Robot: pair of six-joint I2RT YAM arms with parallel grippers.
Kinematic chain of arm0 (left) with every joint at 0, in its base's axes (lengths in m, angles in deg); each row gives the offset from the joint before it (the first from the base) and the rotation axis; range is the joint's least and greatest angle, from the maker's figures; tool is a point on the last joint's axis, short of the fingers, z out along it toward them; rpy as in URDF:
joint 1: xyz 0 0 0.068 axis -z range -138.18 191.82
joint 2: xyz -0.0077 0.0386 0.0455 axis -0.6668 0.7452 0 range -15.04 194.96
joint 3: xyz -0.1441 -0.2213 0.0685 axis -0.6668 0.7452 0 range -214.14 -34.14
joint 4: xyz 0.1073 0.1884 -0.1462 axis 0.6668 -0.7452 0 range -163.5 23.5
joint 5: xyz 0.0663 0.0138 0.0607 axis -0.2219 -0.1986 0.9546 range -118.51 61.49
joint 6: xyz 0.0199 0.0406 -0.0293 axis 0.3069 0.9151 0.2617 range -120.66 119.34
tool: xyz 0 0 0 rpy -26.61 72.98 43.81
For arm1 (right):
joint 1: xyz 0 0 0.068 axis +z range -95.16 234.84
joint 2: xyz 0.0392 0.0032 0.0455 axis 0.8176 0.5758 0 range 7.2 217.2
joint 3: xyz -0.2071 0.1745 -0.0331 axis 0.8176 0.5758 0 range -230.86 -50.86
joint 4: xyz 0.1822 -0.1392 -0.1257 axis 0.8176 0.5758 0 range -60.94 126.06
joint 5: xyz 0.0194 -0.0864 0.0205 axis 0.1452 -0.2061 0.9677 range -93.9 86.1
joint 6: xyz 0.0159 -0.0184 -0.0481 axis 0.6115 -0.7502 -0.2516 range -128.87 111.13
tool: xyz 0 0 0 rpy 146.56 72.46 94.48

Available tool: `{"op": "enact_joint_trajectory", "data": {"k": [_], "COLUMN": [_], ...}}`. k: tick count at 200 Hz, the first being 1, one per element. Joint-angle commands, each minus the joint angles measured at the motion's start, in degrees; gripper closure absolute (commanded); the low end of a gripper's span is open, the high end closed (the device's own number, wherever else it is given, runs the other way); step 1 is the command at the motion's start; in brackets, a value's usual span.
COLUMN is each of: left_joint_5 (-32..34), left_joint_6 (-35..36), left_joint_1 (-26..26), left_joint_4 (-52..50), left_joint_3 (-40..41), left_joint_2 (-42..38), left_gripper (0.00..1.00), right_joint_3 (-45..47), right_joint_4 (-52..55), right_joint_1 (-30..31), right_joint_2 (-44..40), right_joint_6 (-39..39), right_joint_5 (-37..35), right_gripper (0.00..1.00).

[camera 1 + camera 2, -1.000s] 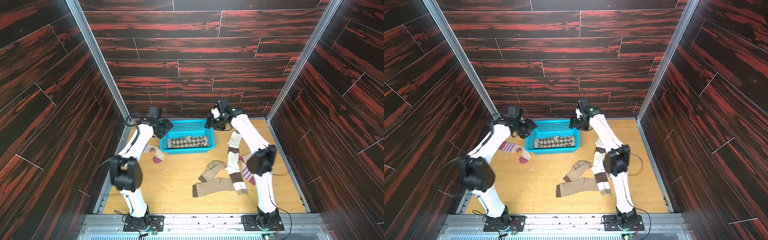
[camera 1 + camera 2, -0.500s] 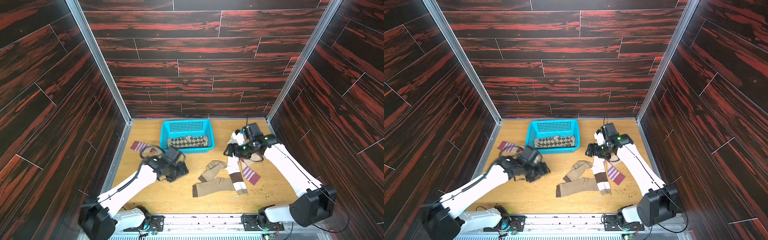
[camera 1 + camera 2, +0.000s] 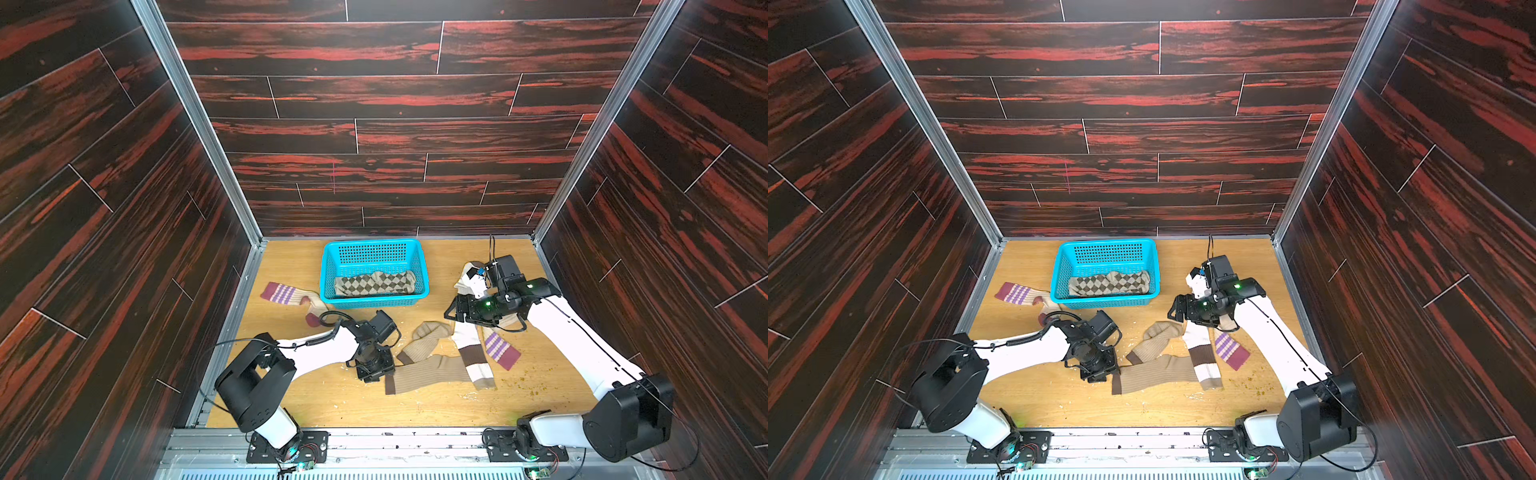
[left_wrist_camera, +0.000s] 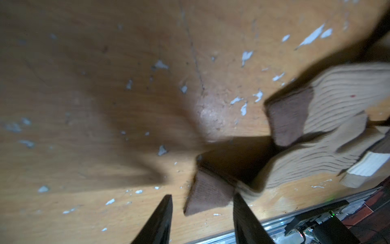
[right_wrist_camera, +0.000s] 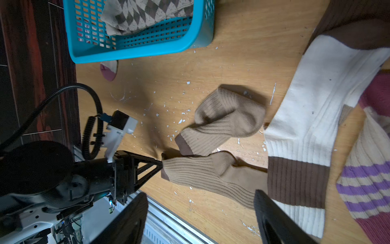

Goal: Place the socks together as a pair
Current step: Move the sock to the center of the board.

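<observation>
Ribbed tan socks (image 3: pixel 432 370) lie limp on the counter (image 3: pixel 332 403), lower middle of frame.
Likely soft, light; best pinched at the brown cuff (image 4: pixel 207 200), which the half-open left claw (image 4: pixel 202 195) straddles; right claw (image 5: pixel 200 192) gapes wide, empty.

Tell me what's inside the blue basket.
Argyle socks, tan with brown diamonds, lie bunched against the near wall of the blue basket. How many, and anything beneath them, is hidden.
</observation>
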Motion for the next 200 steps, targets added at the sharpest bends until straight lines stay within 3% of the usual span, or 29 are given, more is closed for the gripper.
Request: {"op": "enact_joint_trajectory", "data": {"k": [1, 17, 45, 63, 112, 143, 168, 200], "left_joint_5": [-1.23, -1.89, -2.44, -2.00, -0.21, -0.78, 1.74, 5.99], "left_joint_6": [-0.23, -1.24, -2.95, -3.22, -2.06, -1.35, 0.38, 1.09], "left_joint_1": [0.03, 0.37, 0.14, -1.17, -10.01, -13.31, -14.04, -18.96], "left_joint_4": [-0.37, 2.01, 4.29, 3.05, -7.23, -9.31, -14.94, -20.45], "left_joint_3": [-0.51, 0.11, 2.54, 5.09, 15.10, 18.24, 17.75, 18.43], "left_joint_2": [2.10, 4.22, 5.02, 1.72, -15.40, -20.25, -21.71, -26.84], "left_gripper": [0.54, 0.61, 0.90, 0.99, 1.00, 1.00, 1.00, 1.00], "right_joint_3": [-0.39, -0.43, -0.26, 0.47, 3.78, 4.59, 3.96, 6.71], "right_joint_4": [-0.30, -0.39, -0.40, -0.78, -2.47, -4.75, -5.24, -4.35], "right_joint_1": [0.21, 0.23, 0.21, 0.27, 1.99, 4.48, 7.24, 8.16], "right_joint_2": [1.23, 1.89, 2.82, 3.15, 4.87, 8.98, 13.54, 13.79], "right_joint_6": [-0.75, -1.15, -1.49, -1.39, -1.88, -0.75, -0.60, 2.25], "right_joint_5": [1.14, 1.14, 1.14, 3.53, 5.23, 2.77, -3.36, -10.17], "right_gripper": [0.18, 0.18, 0.19, 0.20, 0.21, 0.23, 0.25, 0.33]}}
